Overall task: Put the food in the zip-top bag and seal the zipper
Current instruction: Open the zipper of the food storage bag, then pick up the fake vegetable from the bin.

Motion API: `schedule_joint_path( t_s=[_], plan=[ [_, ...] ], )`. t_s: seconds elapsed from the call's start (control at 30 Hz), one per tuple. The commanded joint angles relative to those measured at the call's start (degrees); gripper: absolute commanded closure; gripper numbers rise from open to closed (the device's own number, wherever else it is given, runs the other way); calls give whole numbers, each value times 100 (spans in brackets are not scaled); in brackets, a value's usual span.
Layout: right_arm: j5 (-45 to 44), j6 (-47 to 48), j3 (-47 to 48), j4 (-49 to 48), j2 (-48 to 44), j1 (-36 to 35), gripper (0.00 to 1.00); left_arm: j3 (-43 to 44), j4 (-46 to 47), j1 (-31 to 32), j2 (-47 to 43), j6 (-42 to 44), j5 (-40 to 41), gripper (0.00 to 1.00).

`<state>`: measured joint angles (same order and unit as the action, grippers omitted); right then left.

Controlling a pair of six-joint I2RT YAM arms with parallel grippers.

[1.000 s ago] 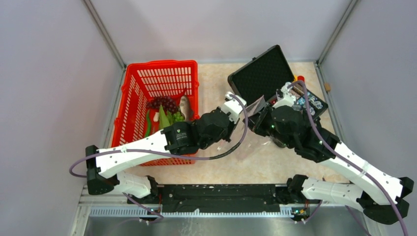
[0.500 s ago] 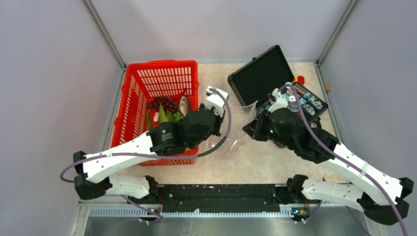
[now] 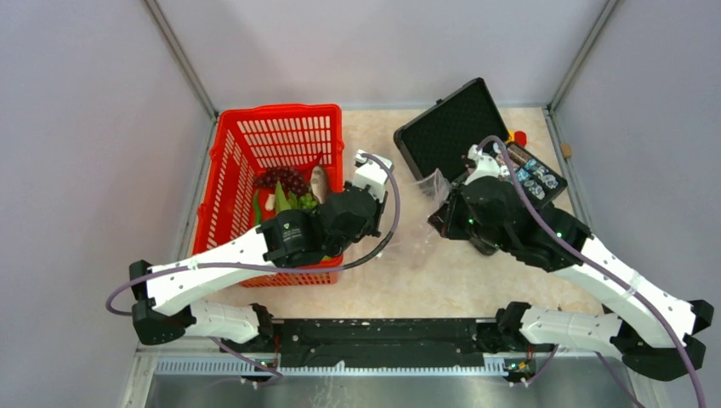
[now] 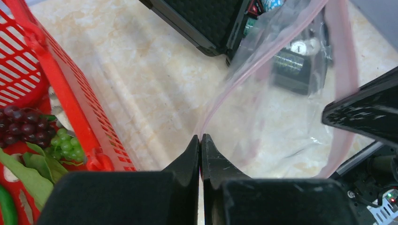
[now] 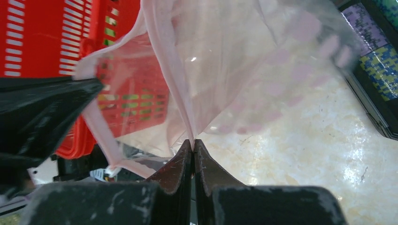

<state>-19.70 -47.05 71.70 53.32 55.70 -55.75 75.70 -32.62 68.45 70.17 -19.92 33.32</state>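
Beige marbled tabletop (image 3: 374,136) between grey walls (image 3: 85,127) carries a red basket (image 3: 281,110) holding the food (image 3: 282,180), partly hidden behind the left arm (image 3: 221,263). Between the arms hangs the zip-top bag (image 4: 281,117), barely discernible from above. The left gripper (image 4: 201,140) and right gripper (image 5: 193,143) each clench its pink zipper (image 5: 164,61).

Robot lab enclosure, grey panel walls (image 3: 85,127), marble-look tabletop (image 3: 374,140)

Top view looks down; wrist views sit just behind left claw (image 4: 200,139) and right claw (image 5: 193,143), sharing the zip-top bag (image 5: 225,70).
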Motion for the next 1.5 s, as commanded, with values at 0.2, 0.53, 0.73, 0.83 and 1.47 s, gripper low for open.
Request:
schedule_joint_path(
  t_s=[0.2,0.53,0.73,0.83,1.47],
  plan=[
    [39,101,-56,-357,-460,-33,100,-305,1014,-172,-127,-27,-1586,76],
    [-761,168,-256,-605,216,-15,100,-647,903,-943,-310,-343,-2297,29],
    [-621,277,-556,-1337,209,32,100,-671,867,-1315,-1073,-127,-2519,6],
    [-512,271,-716,-1654,193,58,100,-581,560,-1501,-1340,16,-2241,1],
    [-274,186,-988,-2228,207,78,100,-1771,-681,-5502,-1337,-202,-2968,1]
  ],
)
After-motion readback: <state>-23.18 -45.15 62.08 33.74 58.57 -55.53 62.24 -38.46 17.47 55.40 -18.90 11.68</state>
